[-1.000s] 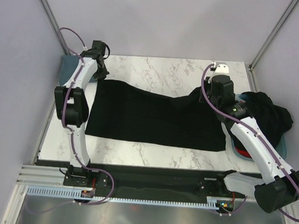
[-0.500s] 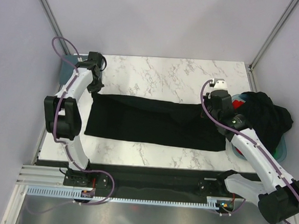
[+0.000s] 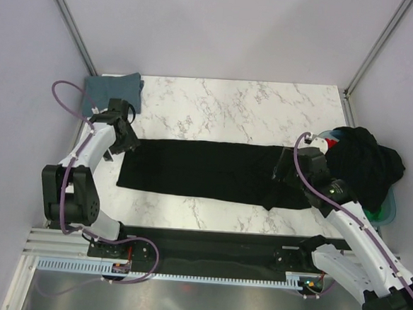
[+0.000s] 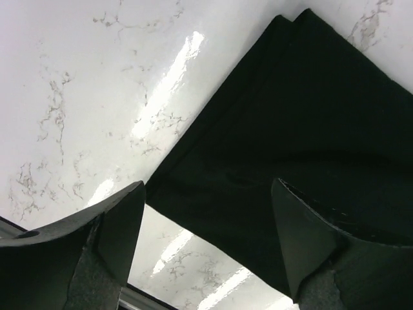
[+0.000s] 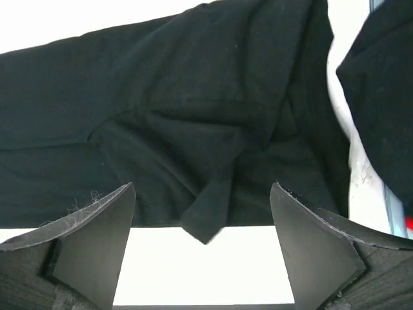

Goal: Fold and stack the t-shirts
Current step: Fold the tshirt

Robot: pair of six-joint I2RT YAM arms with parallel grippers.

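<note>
Black t-shirt (image 3: 212, 172): one, folded lengthwise into a long band, lying flat across the middle of the white marbled table (image 3: 217, 109), spanning the gap between the two tools. Left tool (image 3: 126, 141): fingers spread wide, nothing held, poised over the band's left end; in the left wrist view the layered corner of the shirt lies below and ahead of the fingers, bare table under the left finger. Right tool (image 3: 283, 173): fingers spread, empty, poised above the band's right end, where the cloth is bunched into creases and one pointed flap hangs past the near edge, directly under the gap. Heap of dark clothes (image 3: 365, 162): beyond the right tool's outer side, sitting in a blue tub (image 3: 393, 206). Grey-blue folded cloth (image 3: 113, 87): on the table's far corner, beyond the left tool.
</note>
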